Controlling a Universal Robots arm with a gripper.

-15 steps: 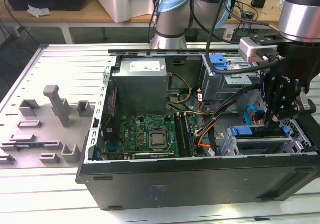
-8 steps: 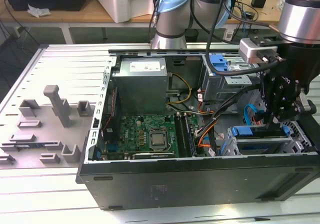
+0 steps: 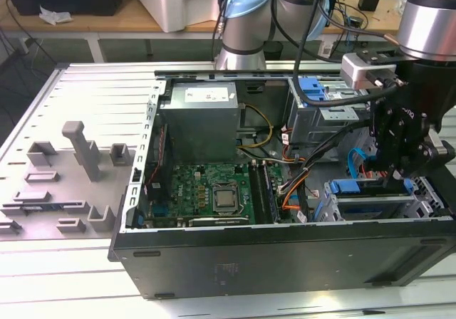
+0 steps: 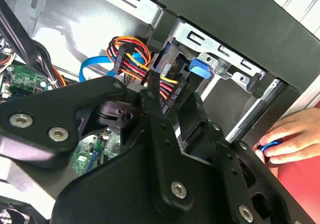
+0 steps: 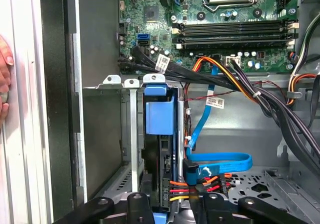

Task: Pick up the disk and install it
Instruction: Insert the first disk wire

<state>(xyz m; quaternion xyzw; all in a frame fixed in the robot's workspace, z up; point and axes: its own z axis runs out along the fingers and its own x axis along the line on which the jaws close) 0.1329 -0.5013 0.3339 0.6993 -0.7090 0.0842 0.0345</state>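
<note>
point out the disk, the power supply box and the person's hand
disk (image 5: 160, 115): first wrist view, on its blue carrier frame, seated in the drive cage.
power supply box (image 3: 201, 123): exterior view, on its grey top face.
hand (image 4: 292, 138): second wrist view, on the fingers beside the case edge.

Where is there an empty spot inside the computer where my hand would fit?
Bare metal floor lies between the drive cage and the thick black cables, beyond the flat blue cable. It is crowded where the gripper sits at the cage, among the wires.
</note>
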